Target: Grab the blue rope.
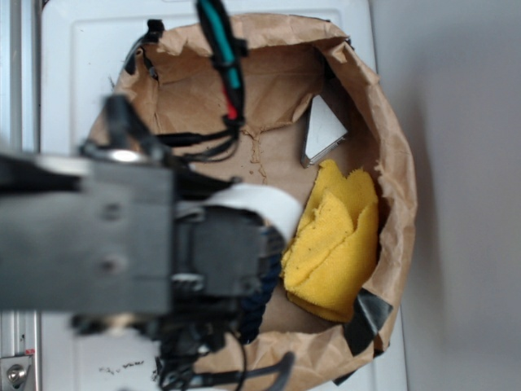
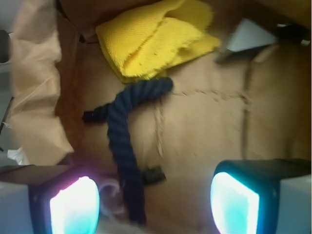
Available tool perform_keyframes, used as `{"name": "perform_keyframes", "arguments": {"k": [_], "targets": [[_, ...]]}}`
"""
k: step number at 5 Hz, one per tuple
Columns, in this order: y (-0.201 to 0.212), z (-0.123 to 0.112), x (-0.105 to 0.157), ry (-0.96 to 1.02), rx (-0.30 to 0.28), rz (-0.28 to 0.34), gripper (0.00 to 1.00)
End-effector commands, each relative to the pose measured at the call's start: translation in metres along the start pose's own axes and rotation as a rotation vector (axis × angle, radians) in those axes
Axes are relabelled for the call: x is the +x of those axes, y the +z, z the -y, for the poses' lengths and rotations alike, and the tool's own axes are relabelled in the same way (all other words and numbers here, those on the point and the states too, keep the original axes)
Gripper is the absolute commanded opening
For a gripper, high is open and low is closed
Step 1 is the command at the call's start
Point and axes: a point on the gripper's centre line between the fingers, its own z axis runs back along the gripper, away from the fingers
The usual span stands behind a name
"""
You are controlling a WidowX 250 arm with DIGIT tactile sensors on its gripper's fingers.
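Overhead, the black WidowX gripper [image 2: 155, 202] hangs above the floor of a crumpled brown paper bag [image 1: 383, 122] lying opened out on a white surface [image 1: 81, 65]. Jaws released and spread wide, nothing between the pads; two glowing fingertips [image 2: 74, 207] frame the lower edge of the wrist view. Short, thick, twisted navy-blue rope [image 2: 124, 139] lies on the brown paper: one end runs down past the inner side of the left-hand pad, the body rises ahead of the jaws, then bends toward the right. A shorter stub branches off to the left at the bend. Rope not touched by either pad. Beyond the bent end, just touching or nearly so, a folded yellow woven cloth [image 2: 156, 36]. Farther ahead and right of the jaws, a small grey-white wedge-shaped object [image 2: 248, 36]. Exterior view: arm blocks most of the rope.
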Motion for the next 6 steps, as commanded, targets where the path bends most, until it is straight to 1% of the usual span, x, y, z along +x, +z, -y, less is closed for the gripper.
{"name": "perform_keyframes", "arguments": {"k": [1, 2, 3, 4, 6], "targets": [[-0.025, 0.011, -0.012, 0.126, -0.100, 0.026, 1.00], [-0.024, 0.021, -0.023, 0.121, -0.146, 0.024, 1.00], [-0.034, 0.040, -0.035, 0.138, -0.236, -0.023, 1.00], [-0.031, 0.047, -0.040, 0.110, -0.236, -0.012, 1.00], [-0.031, 0.047, -0.040, 0.110, -0.236, -0.012, 1.00]]}}
